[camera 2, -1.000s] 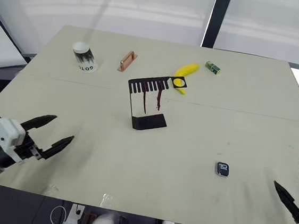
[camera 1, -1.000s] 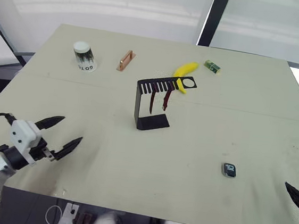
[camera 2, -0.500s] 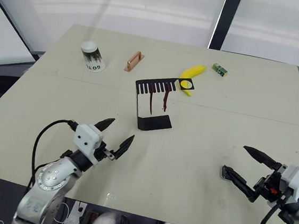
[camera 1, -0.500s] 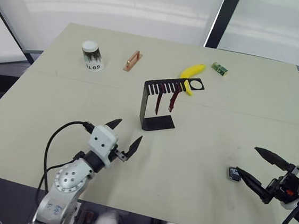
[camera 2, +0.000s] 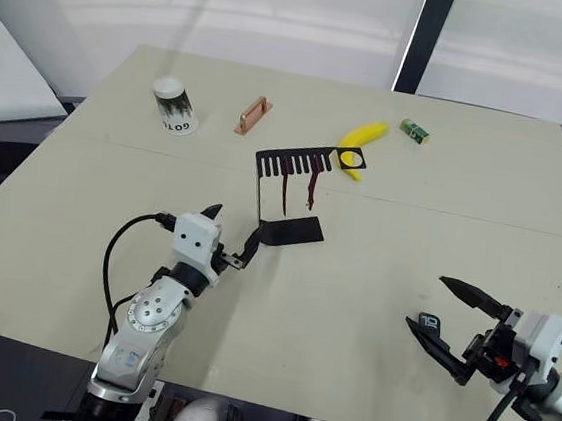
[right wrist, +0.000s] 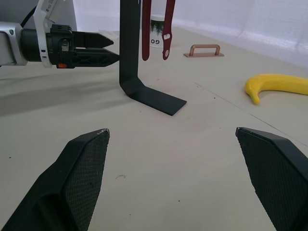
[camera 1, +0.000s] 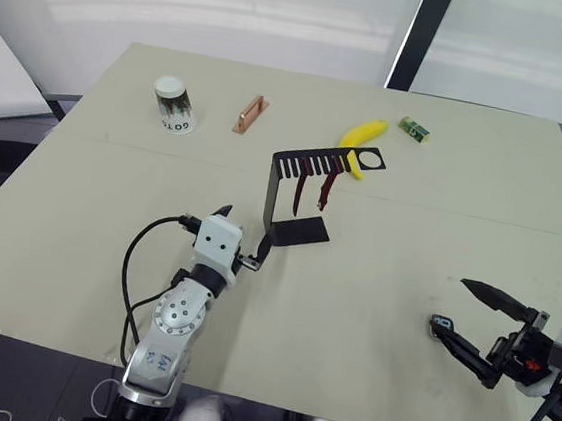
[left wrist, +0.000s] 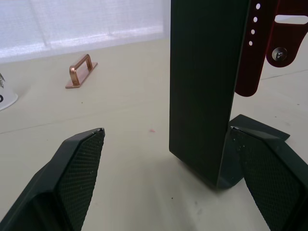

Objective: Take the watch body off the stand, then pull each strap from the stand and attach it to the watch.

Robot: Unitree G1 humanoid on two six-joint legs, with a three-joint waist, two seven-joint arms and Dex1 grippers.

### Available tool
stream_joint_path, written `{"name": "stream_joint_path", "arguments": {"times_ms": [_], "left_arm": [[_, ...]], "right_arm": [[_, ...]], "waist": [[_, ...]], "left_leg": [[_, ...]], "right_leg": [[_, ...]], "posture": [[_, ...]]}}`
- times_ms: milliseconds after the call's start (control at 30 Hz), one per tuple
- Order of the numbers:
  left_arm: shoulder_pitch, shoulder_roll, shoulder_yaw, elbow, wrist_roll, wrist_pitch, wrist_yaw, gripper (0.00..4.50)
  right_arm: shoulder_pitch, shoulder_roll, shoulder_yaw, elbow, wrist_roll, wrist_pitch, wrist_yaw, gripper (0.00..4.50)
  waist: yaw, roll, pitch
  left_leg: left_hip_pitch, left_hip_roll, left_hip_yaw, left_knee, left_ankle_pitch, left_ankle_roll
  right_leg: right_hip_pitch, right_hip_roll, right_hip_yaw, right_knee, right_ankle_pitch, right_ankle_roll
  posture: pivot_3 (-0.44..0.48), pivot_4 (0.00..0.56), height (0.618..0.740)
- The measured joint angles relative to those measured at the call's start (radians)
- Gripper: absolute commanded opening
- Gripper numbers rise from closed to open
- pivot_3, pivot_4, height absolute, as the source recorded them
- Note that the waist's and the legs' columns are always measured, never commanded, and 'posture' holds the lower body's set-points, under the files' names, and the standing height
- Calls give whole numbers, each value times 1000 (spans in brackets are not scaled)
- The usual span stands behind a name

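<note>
The black stand (camera 1: 280, 198) rises mid-table. Two dark red straps (camera 1: 300, 187) (camera 1: 326, 186) hang from its slotted top arm. My left gripper (camera 1: 244, 232) is open at the foot of the stand. In the left wrist view its fingers (left wrist: 79, 173) are just short of the stand's upright (left wrist: 202, 72), with parts of both straps behind. The watch body (camera 2: 429, 323) lies flat on the table at the front right, screen up. My right gripper (camera 2: 425, 301) is open well above the table, its lower finger only overlapping the case in the eye views. In the right wrist view the right gripper (right wrist: 172, 129) faces the stand (right wrist: 129, 48).
At the table's far side stand a paper cup (camera 1: 172, 104), a copper handle (camera 1: 251, 114), a banana (camera 1: 359, 133) just behind the stand's top arm, and a small green box (camera 1: 414, 129). The table's front edge runs close under both arms.
My left gripper has moved forward to the stand and is now just short of its upright. The right gripper has moved across the table toward the watch body, which stays on the table.
</note>
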Motion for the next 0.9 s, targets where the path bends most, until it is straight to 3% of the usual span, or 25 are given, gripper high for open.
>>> {"name": "stream_joint_path", "arguments": {"times_ms": [567, 900], "left_arm": [[-151, -101, 24, 164, -22, -60, 29, 4500], [-234, -161, 32, 186, 7, -7, 122, 4500]], "right_arm": [[47, 23, 0, -31, 0, 2, -3, 4450], [46, 23, 0, -26, -3, 0, -2, 4450]], "waist": [[0, 0, 0], [0, 0, 0]], "left_leg": [[0, 0, 0, 0, 0, 0], [0, 0, 0, 0, 0, 0]], "right_leg": [[0, 0, -1, 0, 0, 0], [0, 0, -1, 0, 0, 0]], "posture": [[0, 150, 729], [0, 150, 729]]}}
